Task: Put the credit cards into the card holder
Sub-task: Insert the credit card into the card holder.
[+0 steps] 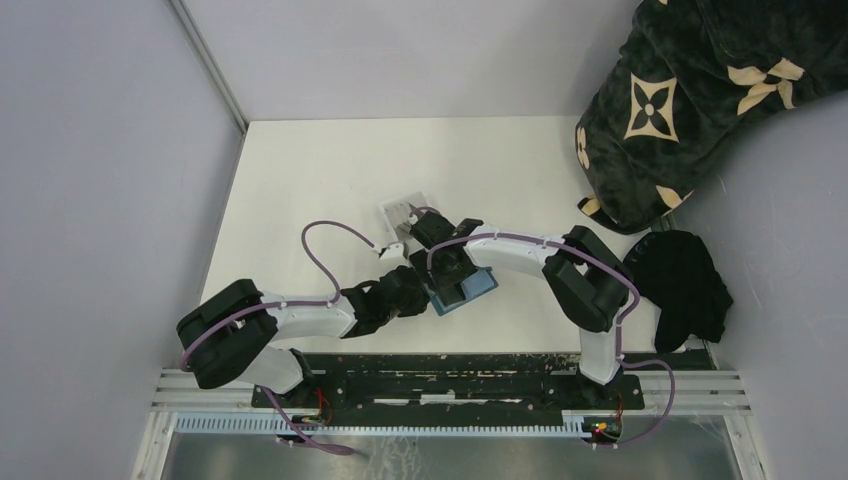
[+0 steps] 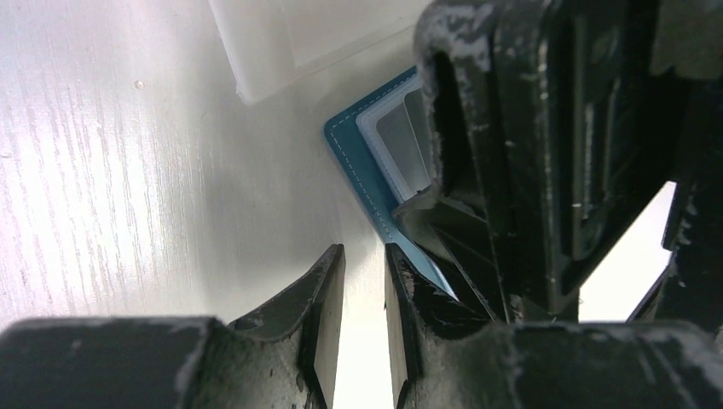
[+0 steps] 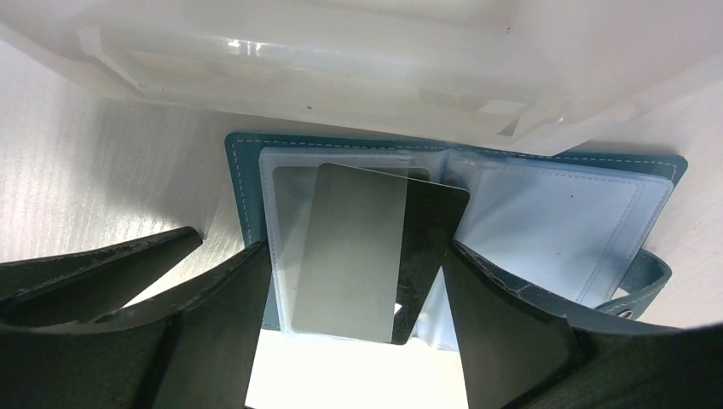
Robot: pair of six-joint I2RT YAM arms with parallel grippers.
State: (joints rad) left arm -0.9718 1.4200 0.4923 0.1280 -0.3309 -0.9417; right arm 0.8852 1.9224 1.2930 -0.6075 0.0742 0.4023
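Near the middle of the desk (image 1: 330, 180), one card holder (image 3: 558, 217) lies open, just beside one clear tray (image 3: 298, 60). A dark credit card (image 3: 430, 230) lies skewed on its left page, partly tucked in, I judge. My right end effector (image 3: 358, 256) is spread astride it; my left end effector (image 2: 365, 249) is barely parted at the holder's edge, pinching nothing.

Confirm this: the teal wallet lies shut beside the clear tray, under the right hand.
Not shut: the right wrist view shows the wallet lying open, a dark card partly in its pocket, beside the clear tray, under the right hand.
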